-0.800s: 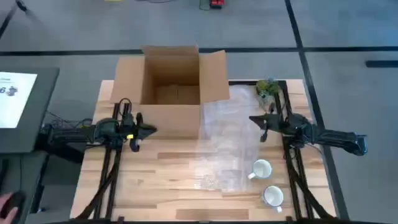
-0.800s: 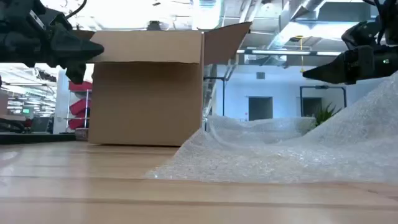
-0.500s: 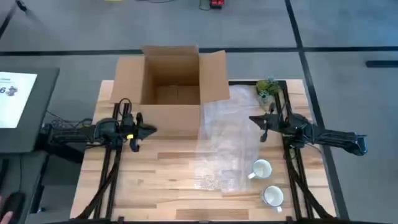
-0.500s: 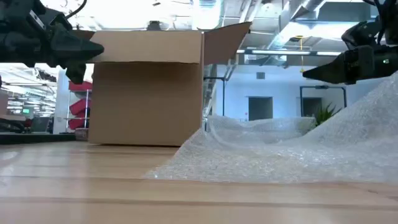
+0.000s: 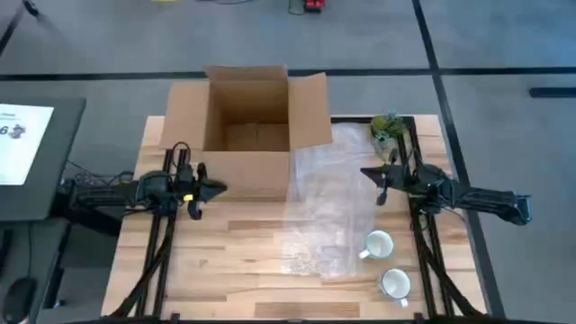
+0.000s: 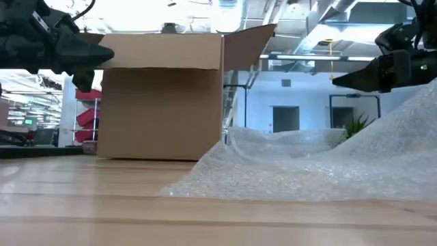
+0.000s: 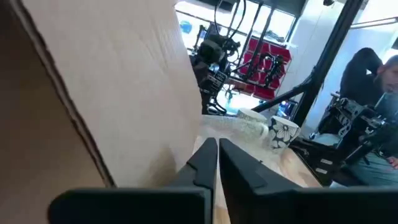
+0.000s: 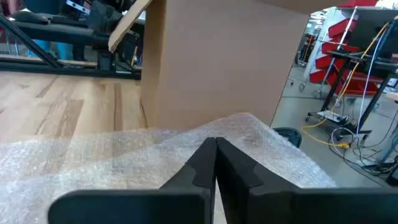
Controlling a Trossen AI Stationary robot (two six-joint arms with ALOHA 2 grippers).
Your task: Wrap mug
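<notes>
With both sets of fingers pressed together and empty, left fingers by the box, right fingers over the bubble wrap, nothing wrapped yet: next, spreading the right fingers to fetch a mug beyond them onto the sheet.

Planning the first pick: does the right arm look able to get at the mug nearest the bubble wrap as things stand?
Probably yes. The right claw hovers shut over the bubble wrap, and the mug stands uncovered at the sheet's edge on that arm's side, with nothing between them.

Left hand pinched closed beside cardboard box; two mugs and a seated person beyond.
</notes>
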